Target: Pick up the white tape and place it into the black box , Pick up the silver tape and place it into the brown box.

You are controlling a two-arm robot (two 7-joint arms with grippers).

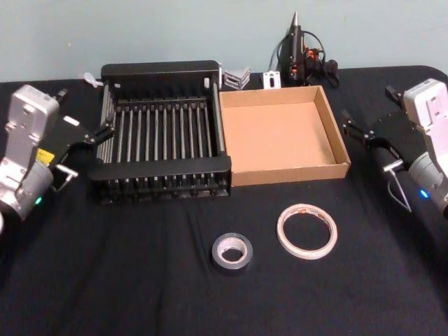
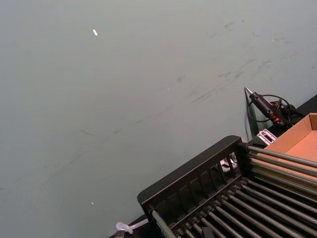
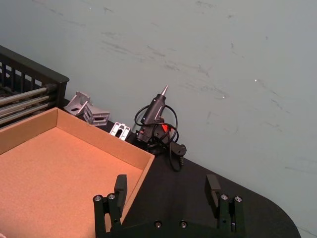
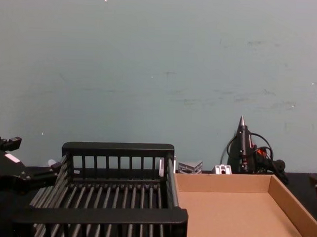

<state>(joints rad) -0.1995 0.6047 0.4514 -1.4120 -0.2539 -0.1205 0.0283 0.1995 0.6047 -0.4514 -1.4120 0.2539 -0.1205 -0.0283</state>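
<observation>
The white tape [image 1: 306, 230] lies flat on the black cloth in front of the brown box [image 1: 290, 171], whose inside is bare. The silver tape [image 1: 232, 253] lies to its left, a little nearer to me. Beside the brown box on its left stands the black box [image 1: 161, 71], with nothing on its slatted floor. My left gripper [image 1: 85, 113] hovers open at the black box's left side, far from both rolls. My right gripper [image 1: 369, 110] hovers open just right of the brown box [image 3: 59, 168]; in the right wrist view its fingers [image 3: 120, 186] are spread wide over the box's corner.
A black glue gun [image 1: 294, 49] with a coiled cord and some small metal brackets [image 1: 238, 75] sit at the table's back edge behind the boxes. A teal wall [image 4: 160, 72] rises behind the table. Bare black cloth surrounds the two rolls.
</observation>
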